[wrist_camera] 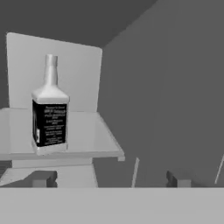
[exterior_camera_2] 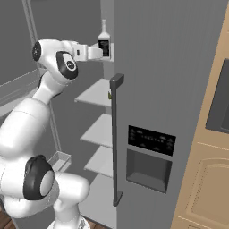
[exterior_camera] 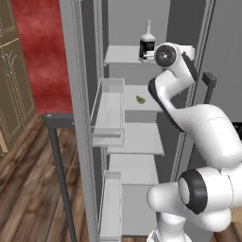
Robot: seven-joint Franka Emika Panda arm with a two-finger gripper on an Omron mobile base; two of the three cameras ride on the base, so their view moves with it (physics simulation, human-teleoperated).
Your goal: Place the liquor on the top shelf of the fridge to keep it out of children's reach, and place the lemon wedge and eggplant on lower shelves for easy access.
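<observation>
The liquor stands upright on the top shelf of the open fridge. In the hand view the liquor sits left of centre on the top shelf, with a black label and a clear neck. My gripper is open, a little back from the shelf's front edge and above it, with nothing between its fingers. From the right base view the gripper is just left of the liquor. The lemon wedge lies on the second shelf. The eggplant is out of view.
The left fridge door stands open with clear bins on its inside. The right door is shut, with a dark bar handle and a dispenser panel. Bare white shelves lie below. Tan cabinets flank the fridge.
</observation>
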